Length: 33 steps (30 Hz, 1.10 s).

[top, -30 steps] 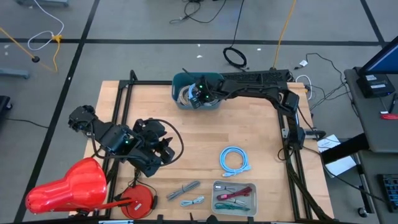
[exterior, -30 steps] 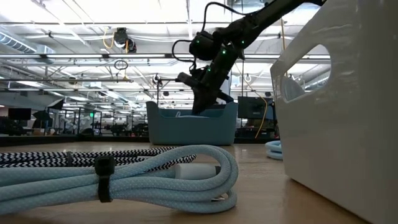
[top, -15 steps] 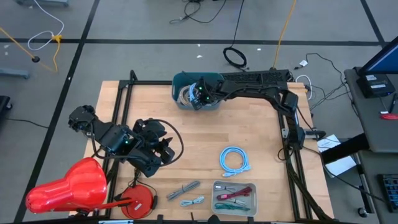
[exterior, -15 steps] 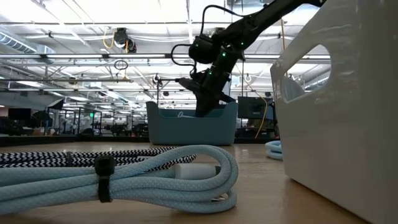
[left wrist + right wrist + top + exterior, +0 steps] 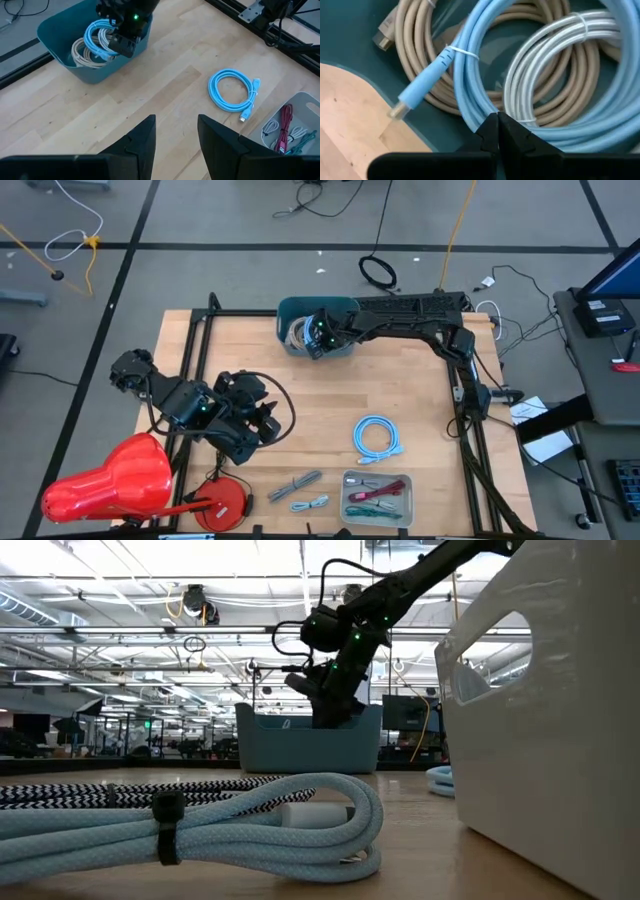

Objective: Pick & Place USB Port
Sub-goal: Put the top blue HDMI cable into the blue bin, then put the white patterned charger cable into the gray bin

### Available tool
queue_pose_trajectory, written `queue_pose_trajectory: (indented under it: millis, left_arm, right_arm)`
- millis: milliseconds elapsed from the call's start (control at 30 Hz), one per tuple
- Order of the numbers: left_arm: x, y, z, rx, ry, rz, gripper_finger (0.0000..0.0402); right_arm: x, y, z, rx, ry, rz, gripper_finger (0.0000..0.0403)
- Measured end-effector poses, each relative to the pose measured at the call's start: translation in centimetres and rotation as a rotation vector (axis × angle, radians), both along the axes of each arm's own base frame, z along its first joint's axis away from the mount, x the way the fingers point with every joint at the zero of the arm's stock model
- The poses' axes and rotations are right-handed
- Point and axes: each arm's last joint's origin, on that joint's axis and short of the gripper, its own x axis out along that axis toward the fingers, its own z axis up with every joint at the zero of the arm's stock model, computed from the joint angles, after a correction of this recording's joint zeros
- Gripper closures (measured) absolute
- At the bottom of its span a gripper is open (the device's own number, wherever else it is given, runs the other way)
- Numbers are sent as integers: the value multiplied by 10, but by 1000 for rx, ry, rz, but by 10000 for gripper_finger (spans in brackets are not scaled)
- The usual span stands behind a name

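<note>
A teal bin (image 5: 298, 308) at the table's far side holds coiled USB cables: a light-blue one (image 5: 470, 95) with its plug (image 5: 396, 112) lying free, a beige one (image 5: 422, 40) and a white one (image 5: 545, 65). My right gripper (image 5: 497, 122) is shut and points steeply down into the bin (image 5: 90, 75), right over the light-blue coil. In the low view it (image 5: 330, 718) dips behind the bin's rim (image 5: 300, 740). My left gripper (image 5: 175, 140) waits open above the table's near left part (image 5: 258, 418), holding nothing. My right gripper has its shut fingertips (image 5: 490, 131) over a strand of the light-blue coil (image 5: 470, 115), coming from above at a slant. Whether they touch it I cannot tell.
A coiled light-blue cable (image 5: 376, 436) lies on the wood right of centre. A white tray (image 5: 377, 498) with small cables stands at the near edge, two bundled cables (image 5: 300, 485) beside it. A red object (image 5: 110, 480) sits at the near left corner.
My right gripper has sunk a little deeper into the teal bin and tipped slightly more downward, staying shut. The light-blue coil in the bin has shifted a little.
</note>
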Motion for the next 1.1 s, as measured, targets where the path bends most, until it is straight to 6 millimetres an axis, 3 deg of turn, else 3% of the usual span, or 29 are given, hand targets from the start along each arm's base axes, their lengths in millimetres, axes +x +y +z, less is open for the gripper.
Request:
queue_pose_trajectory:
  millis: [467,767,900,1100]
  left_arm:
    - [0,-1,0,2,-1,-1,254]
    - [0,0,0,23,8,-16,254]
    - [0,0,0,29,5,-14,254]
    - [0,0,0,39,26,-41,254]
  right_arm:
    - [3,-2,7,-32,-65,-20,403]
    - [1,3,36,-76,-157,-13,403]
    - [-2,7,63,-106,-255,-13,403]
    - [-24,36,128,-143,-383,67,403]
